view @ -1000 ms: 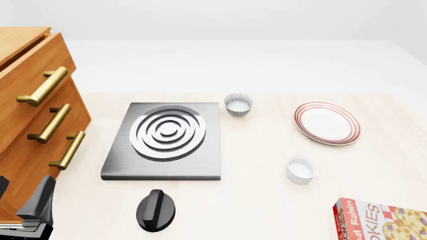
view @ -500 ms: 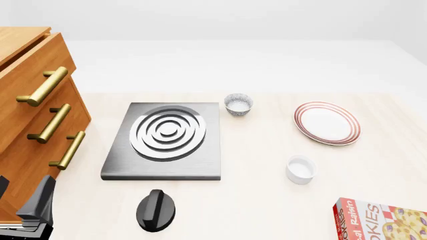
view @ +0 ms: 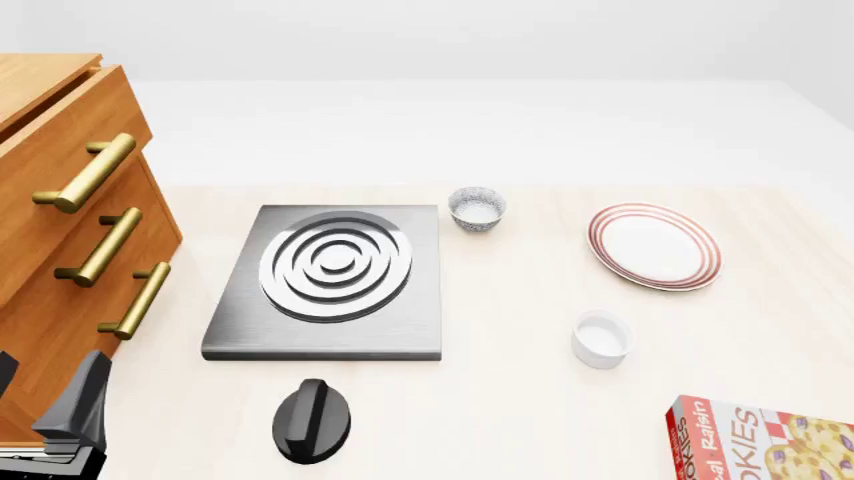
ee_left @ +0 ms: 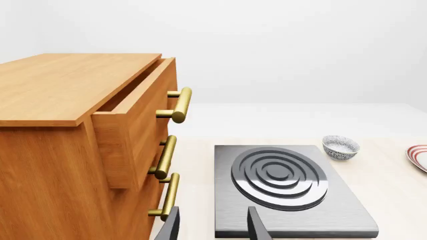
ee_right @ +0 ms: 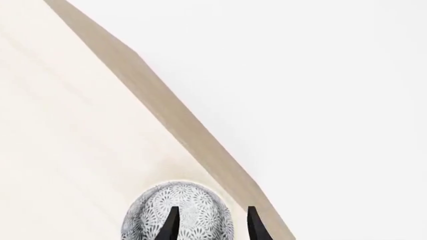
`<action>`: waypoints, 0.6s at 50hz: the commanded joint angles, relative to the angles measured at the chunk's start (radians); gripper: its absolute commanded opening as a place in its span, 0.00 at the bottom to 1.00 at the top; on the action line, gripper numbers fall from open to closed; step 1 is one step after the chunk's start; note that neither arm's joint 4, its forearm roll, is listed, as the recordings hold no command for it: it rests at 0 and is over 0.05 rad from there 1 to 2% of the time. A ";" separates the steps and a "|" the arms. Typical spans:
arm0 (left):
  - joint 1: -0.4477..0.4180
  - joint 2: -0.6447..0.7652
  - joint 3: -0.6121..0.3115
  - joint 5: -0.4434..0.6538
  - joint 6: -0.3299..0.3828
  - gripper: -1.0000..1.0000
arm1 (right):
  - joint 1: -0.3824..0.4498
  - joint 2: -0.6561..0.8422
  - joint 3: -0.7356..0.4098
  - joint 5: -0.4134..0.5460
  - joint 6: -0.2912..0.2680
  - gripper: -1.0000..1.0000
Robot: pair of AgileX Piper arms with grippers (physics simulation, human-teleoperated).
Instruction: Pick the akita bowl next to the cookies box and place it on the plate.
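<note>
- Dresser (view: 67, 230): it stands at the table's left edge with its top drawer (ee_left: 133, 115) pulled slightly out. It has no part in this task.
- Left gripper (ee_left: 213, 216): it is parked low beside the dresser, pointing forward across the hob (view: 331, 275). Its fingers are spread with nothing between them. I judge it is simply held out of the way.
- Knob (view: 311, 420): it lies on the table near the hob's front edge, apart from everything else.
- Second speckled bowl (view: 477, 209): it sits just beyond the hob's far right corner, well away from the box, so it is the lookalike and not the target.
- Ramekin (view: 601, 338): plain and smooth, it stands between the plate and the box and touches neither.
- Plate (view: 654, 246): it lies bare on the right of the table, ready to take the bowl.
- Box (view: 761, 440): it is cut off by the front view's lower right corner.
- Akita bowl (ee_right: 150, 215): it shows only in the right wrist view, upright on the table (ee_right: 67, 125) close to its edge. The front view does not reach it.
- Right gripper (ee_right: 212, 214): it is poised at the akita bowl with its fingers parted. One finger (ee_right: 172, 222) shows in front of the bowl and the other beside it toward the table edge, which looks like a straddle of the rim. It has no hold yet, and I cannot tell its depth. The arm itself is out of sight.
</note>
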 commanded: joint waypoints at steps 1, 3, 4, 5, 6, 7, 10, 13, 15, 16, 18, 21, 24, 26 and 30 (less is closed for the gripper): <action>0.000 0.000 0.000 0.000 0.000 1.00 | 0.002 0.017 0.009 -0.014 -0.006 1.00; 0.000 0.000 0.000 0.000 0.000 1.00 | 0.000 0.021 0.015 -0.021 -0.011 1.00; 0.000 0.000 0.000 0.000 0.000 1.00 | -0.001 0.023 0.015 -0.022 -0.013 1.00; 0.000 0.000 0.000 0.000 0.000 1.00 | 0.001 0.024 0.014 -0.021 -0.010 1.00; 0.000 0.000 0.000 0.000 0.000 1.00 | 0.003 0.025 0.013 -0.020 -0.008 1.00; 0.000 0.000 0.000 0.000 0.000 1.00 | 0.003 0.025 0.013 -0.021 -0.009 1.00; 0.000 0.000 0.000 0.000 0.000 1.00 | 0.007 0.026 0.012 -0.020 -0.006 1.00; 0.000 0.000 0.000 0.000 0.000 1.00 | 0.012 0.028 0.012 -0.018 -0.003 1.00; 0.000 0.000 0.000 0.000 0.000 1.00 | 0.017 0.025 0.014 -0.016 -0.001 0.00; 0.000 0.000 0.000 0.000 0.000 1.00 | 0.016 0.023 0.014 -0.016 0.000 0.00; 0.000 0.000 0.000 0.000 0.000 1.00 | 0.017 0.020 0.014 -0.014 0.002 0.00; 0.000 0.000 0.000 0.000 0.000 1.00 | 0.015 0.009 0.019 -0.010 0.002 0.00; 0.000 0.000 0.000 0.000 0.000 1.00 | 0.011 -0.011 0.026 -0.003 0.003 0.00; 0.000 0.000 0.000 0.000 0.000 1.00 | 0.004 -0.037 0.037 0.004 0.000 0.00; 0.000 0.000 0.000 0.000 0.000 1.00 | 0.002 -0.067 0.047 0.015 0.004 0.00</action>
